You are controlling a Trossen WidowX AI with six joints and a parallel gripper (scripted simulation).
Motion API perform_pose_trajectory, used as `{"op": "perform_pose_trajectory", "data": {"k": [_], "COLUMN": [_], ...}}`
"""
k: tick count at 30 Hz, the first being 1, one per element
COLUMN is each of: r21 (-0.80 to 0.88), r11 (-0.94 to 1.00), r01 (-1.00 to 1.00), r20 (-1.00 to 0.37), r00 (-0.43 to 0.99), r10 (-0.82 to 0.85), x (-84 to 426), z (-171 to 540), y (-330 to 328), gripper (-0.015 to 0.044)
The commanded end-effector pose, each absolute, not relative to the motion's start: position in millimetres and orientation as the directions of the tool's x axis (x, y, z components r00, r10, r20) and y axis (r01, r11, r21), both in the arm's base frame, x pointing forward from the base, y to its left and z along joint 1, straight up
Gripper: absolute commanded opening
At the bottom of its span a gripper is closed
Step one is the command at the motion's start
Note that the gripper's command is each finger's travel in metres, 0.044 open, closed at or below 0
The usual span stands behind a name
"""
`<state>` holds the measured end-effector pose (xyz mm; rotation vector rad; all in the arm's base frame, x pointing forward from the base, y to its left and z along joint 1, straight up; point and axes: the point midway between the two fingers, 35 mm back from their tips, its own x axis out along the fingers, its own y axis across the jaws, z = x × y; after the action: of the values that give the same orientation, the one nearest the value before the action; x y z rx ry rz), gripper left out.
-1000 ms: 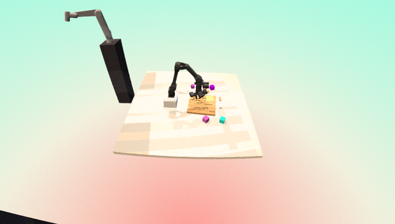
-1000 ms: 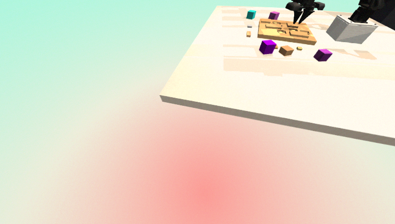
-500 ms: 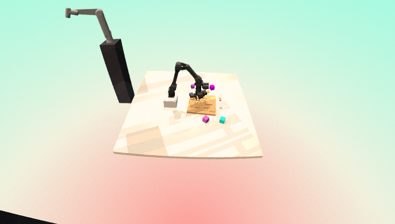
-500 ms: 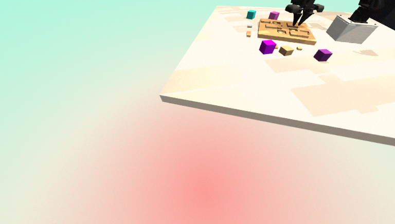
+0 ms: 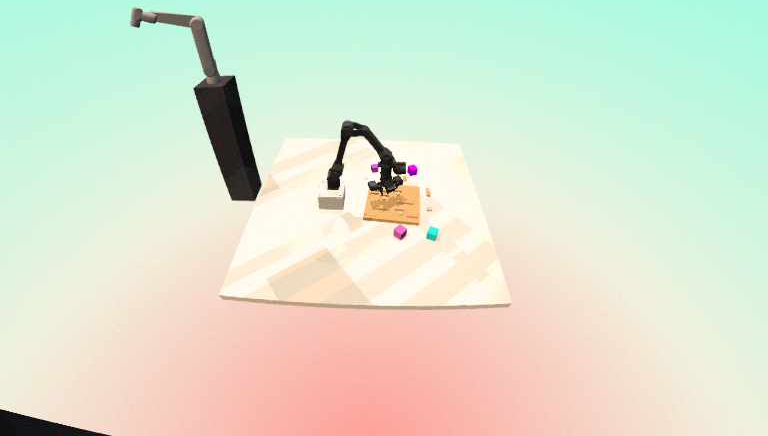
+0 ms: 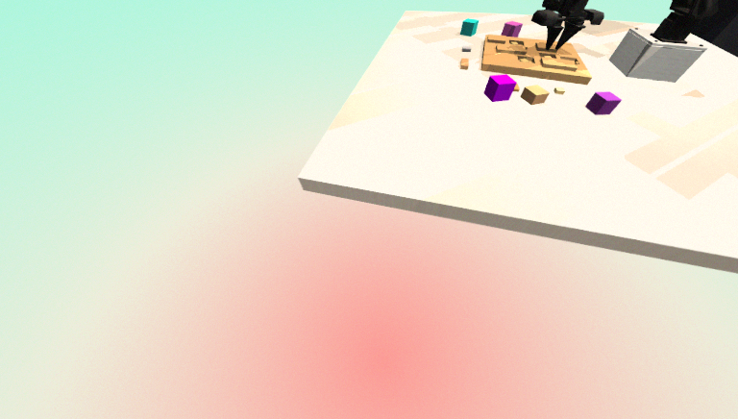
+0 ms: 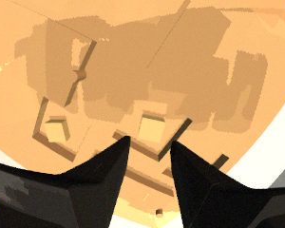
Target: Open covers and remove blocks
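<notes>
The table (image 5: 294, 239) (image 6: 435, 153) carries the wooden puzzle board (image 5: 390, 217) (image 6: 535, 73) (image 7: 128, 28). Above it, the gripper (image 5: 387, 192) (image 6: 553, 49) (image 7: 150, 143) stands partly spread, pinching nothing. The exterior view shows a tan block (image 6: 534, 94) that the top view hides behind the arm; only the wrist view clearly shows two pale yellow blocks (image 7: 152, 128) in the board.

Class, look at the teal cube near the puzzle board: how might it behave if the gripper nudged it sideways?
The teal cube would probably slide rather than roll, since its sides are flat. It looks unlikely to tip under a low push, being about as wide as it is tall. Its crisp edges suggest a stiff body that should keep its shape.
</notes>
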<state>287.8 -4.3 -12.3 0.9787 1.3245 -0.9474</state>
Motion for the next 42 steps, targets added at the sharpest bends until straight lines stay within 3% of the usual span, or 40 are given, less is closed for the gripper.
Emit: {"op": "perform_pose_trajectory", "data": {"k": [1,35,42], "r21": [0.024,0.024,0.027], "r11": [0.314,0.314,0.32], "r01": [0.949,0.949,0.947], "r20": [-1.0,-1.0,-1.0], "r00": [0.024,0.024,0.027], "r10": [0.004,0.004,0.003], "x": [286.8,286.8,288.0], "z": [-16.6,-41.8,-39.6], "y": [-4.1,-3.9,-4.1], "gripper": [0.0144,0.0144,0.0097]}}
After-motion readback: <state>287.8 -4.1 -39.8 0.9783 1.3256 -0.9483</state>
